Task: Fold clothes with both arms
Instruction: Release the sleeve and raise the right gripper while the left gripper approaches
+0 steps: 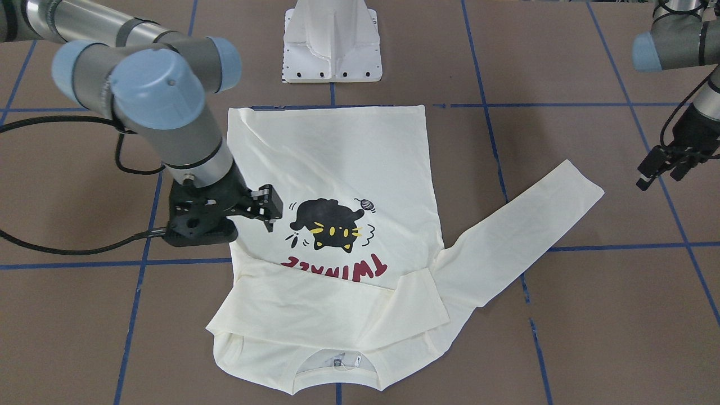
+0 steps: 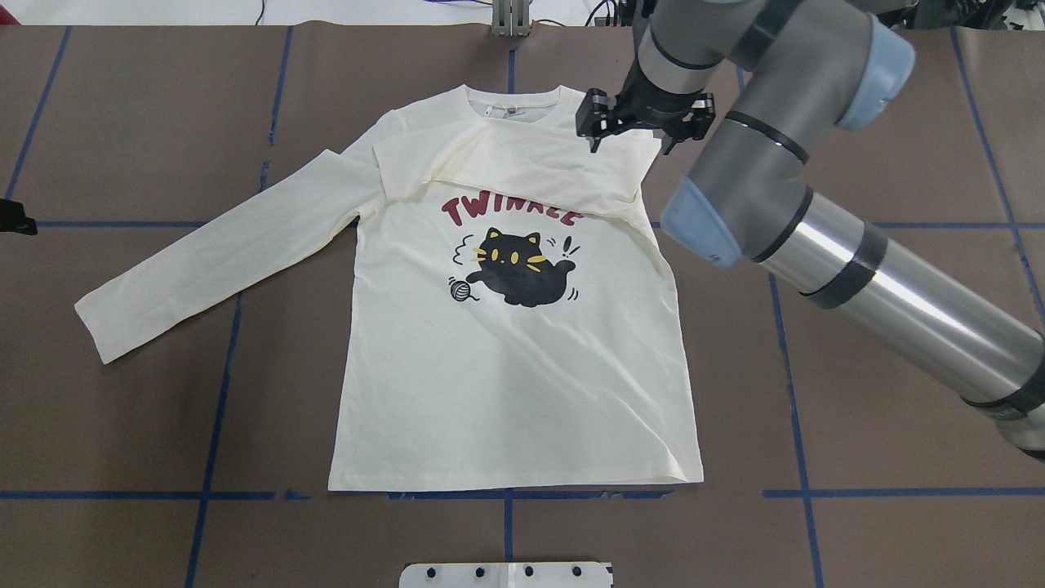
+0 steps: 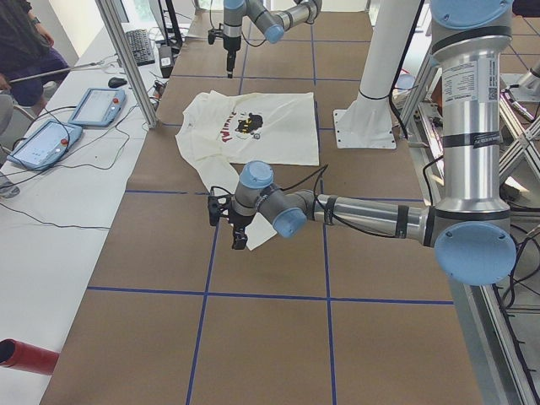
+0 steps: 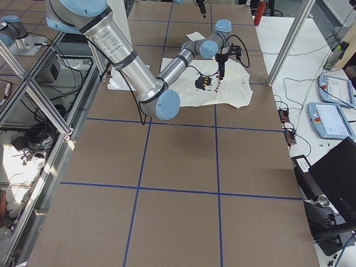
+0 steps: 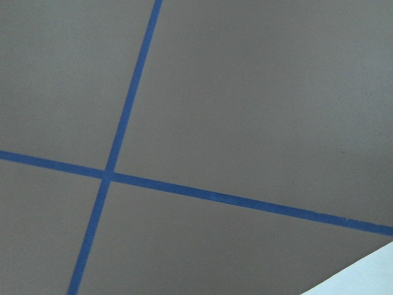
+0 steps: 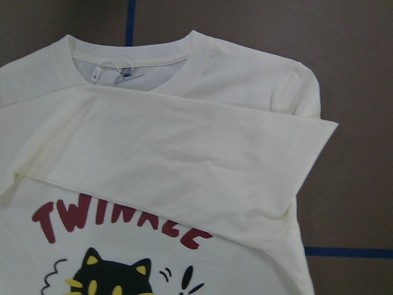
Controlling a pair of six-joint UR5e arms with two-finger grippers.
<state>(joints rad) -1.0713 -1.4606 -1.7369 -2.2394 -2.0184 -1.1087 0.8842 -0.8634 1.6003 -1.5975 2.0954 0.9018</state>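
The cream long-sleeved T-shirt (image 2: 506, 367) lies flat on the brown table, cat print and red "TWINKLE" lettering facing up. One sleeve (image 2: 506, 167) is folded across the chest and covers the top of the lettering, as the right wrist view (image 6: 184, 160) also shows. The other sleeve (image 2: 220, 253) stretches out flat to the side. My right gripper (image 2: 633, 135) hovers open and empty above the collar-side shoulder. My left gripper (image 1: 662, 169) hangs open and empty over bare table beyond the outstretched sleeve's cuff (image 1: 579, 185). The left wrist view shows only a sliver of sleeve (image 5: 368, 276).
The white pedestal base (image 1: 332, 45) stands just beyond the shirt's hem. Blue tape lines (image 2: 237, 327) grid the table. Tablets (image 3: 42, 143) and cables lie on the white side bench past the table's far edge.
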